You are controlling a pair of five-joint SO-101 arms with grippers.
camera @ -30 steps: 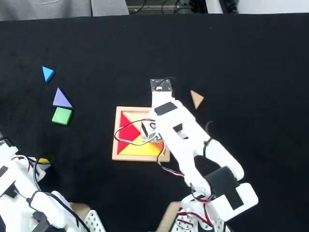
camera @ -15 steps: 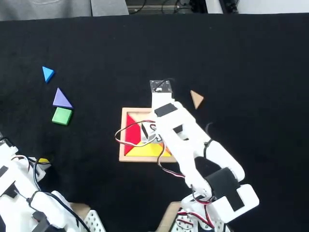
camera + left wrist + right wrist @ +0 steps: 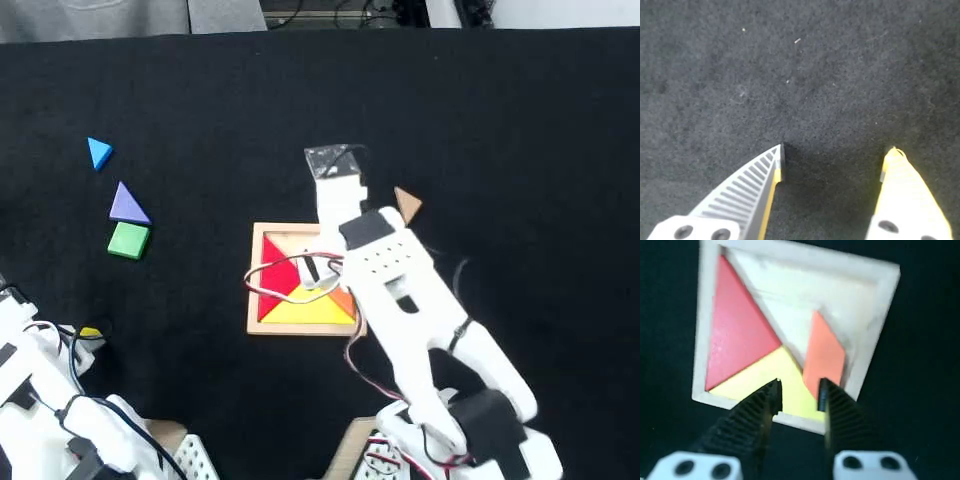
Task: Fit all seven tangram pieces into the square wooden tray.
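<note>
The square wooden tray (image 3: pixel 290 329) lies mid-table and holds a red triangle (image 3: pixel 277 278), a yellow triangle (image 3: pixel 305 312) and an orange parallelogram (image 3: pixel 343 299). In the right wrist view, the tray (image 3: pixel 805 254) shows the red triangle (image 3: pixel 737 337), yellow triangle (image 3: pixel 752 382) and orange piece (image 3: pixel 824 352). My right gripper (image 3: pixel 799 390) hovers over the tray's middle, open by a narrow gap and holding nothing. My left gripper (image 3: pixel 835 157) is open over bare cloth at the front left (image 3: pixel 88 335).
Loose pieces lie on the black cloth. A blue triangle (image 3: pixel 98 152), a purple triangle (image 3: pixel 127 203) and a green square (image 3: pixel 128 241) sit far left. A tan triangle (image 3: pixel 407 204) lies just beyond the right arm (image 3: pixel 385 265). The tray's far right part is bare wood.
The tray slid a little to the right, then stayed put. The right arm has since swung slightly right and back, uncovering the orange piece. The left arm is still.
</note>
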